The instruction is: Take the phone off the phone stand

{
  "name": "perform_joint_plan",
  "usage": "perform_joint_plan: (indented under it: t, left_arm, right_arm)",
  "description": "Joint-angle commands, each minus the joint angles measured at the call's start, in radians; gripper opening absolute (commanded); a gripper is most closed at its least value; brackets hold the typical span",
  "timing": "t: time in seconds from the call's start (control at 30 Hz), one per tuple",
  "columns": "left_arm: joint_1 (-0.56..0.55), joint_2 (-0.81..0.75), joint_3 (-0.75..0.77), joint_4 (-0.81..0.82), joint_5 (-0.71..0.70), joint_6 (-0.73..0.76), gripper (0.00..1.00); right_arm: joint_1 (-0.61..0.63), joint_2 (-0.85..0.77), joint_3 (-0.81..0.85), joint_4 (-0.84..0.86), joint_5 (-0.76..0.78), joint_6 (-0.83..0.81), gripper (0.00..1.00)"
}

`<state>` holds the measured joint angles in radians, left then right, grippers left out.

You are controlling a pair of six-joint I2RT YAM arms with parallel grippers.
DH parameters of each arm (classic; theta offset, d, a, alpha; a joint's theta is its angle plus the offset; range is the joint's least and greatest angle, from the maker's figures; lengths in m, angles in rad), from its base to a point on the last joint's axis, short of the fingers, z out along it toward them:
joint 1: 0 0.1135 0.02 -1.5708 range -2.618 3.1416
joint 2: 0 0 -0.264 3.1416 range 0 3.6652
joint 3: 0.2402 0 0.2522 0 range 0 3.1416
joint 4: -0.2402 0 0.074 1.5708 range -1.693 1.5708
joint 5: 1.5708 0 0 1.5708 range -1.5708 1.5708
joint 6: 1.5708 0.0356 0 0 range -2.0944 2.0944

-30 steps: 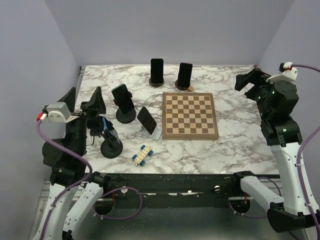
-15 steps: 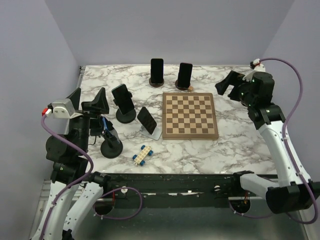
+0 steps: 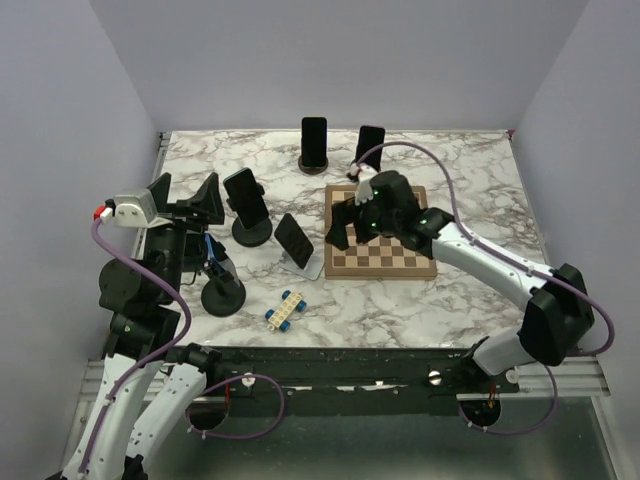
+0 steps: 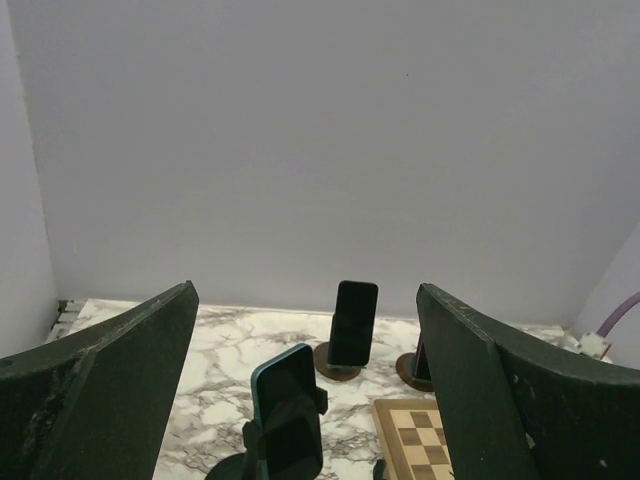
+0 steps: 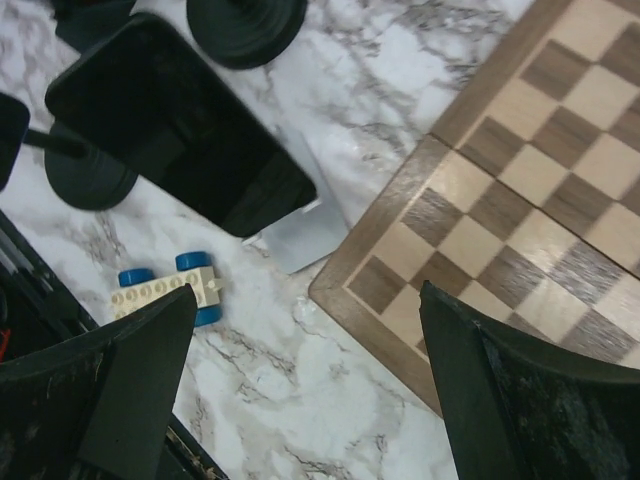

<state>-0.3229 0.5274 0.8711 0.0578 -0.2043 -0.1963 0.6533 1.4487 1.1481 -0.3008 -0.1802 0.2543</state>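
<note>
Top external view showed the right fingers (image 3: 341, 232) spread above the chessboard's (image 3: 385, 235) left edge, and the phone (image 3: 293, 240) leaning on its phone stand (image 3: 312, 267) just left of that board. The left fingers (image 3: 205, 197), also spread and empty, hung well left of the board. Left wrist view gave us only other phones (image 4: 354, 322), upright left of the board and beyond its far edge. Right wrist view put the phone (image 5: 180, 130) off the board's corner, ahead of the right fingers (image 5: 120, 390). We judged the arm should move leftward, straddle the phone's long edges, and lift along its lean so the light stand would not tip.
</note>
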Motion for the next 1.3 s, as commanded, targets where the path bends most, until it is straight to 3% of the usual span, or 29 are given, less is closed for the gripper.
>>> perform_joint_plan:
  t: [0.0, 0.17, 0.63, 1.07, 1.27]
  left_arm:
    - [-0.004, 0.011, -0.006, 0.005, 0.028, -0.014, 0.99]
    - [-0.004, 0.023, -0.006, 0.006, 0.054, -0.029, 0.99]
    - [-0.011, 0.027, -0.011, 0.007, 0.039, -0.013, 0.99]
    - [-0.012, 0.035, -0.011, 0.007, 0.043, -0.012, 0.99]
    - [-0.013, 0.039, -0.009, 0.007, 0.049, -0.017, 0.99]
  right_arm:
    - [0.109, 0.076, -0.002, 0.089, 0.036, -0.094, 1.0]
    - [0.182, 0.144, -0.008, 0.191, 0.059, -0.146, 1.0]
    - [0.184, 0.405, 0.279, 0.168, -0.098, -0.329, 1.0]
    - [0.189, 0.396, 0.239, 0.237, -0.171, -0.31, 1.0]
    - [0.223, 0.401, 0.229, 0.259, -0.108, -0.297, 1.0]
